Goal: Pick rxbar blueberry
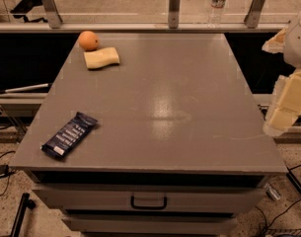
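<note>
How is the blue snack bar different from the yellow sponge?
The rxbar blueberry is dark navy with white lettering; the sponge is plain pale yellow. The bar lies at the front left of the table; the sponge sits far back beside the orange. Both lie flat. The gripper hangs past the right edge, away from both.

Dim scene; overhead light glares off the table point(169, 115) centre, gripper point(287, 107) lit pale at the right edge
</note>
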`<state>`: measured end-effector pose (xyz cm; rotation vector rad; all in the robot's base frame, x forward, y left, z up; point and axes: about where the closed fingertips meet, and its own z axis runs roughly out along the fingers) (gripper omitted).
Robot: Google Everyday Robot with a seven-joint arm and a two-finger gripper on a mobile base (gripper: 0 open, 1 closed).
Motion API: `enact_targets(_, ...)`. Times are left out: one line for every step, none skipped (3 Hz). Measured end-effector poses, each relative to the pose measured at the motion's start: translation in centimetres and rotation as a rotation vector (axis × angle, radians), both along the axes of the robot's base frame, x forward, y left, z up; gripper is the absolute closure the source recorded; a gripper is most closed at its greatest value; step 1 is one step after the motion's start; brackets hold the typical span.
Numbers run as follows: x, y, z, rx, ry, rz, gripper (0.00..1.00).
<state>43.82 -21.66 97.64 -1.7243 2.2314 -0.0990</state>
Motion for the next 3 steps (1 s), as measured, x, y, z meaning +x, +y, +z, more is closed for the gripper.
enact_targets(0.0,0.0,0.0,0.000,0.000,0.000,0.00)
enact_targets(2.1,6.0,-1.2,0.091,0.004,0.071,0.00)
enact_targets(3.6,11.8,-1.7,0.181,0.016,0.159,0.00)
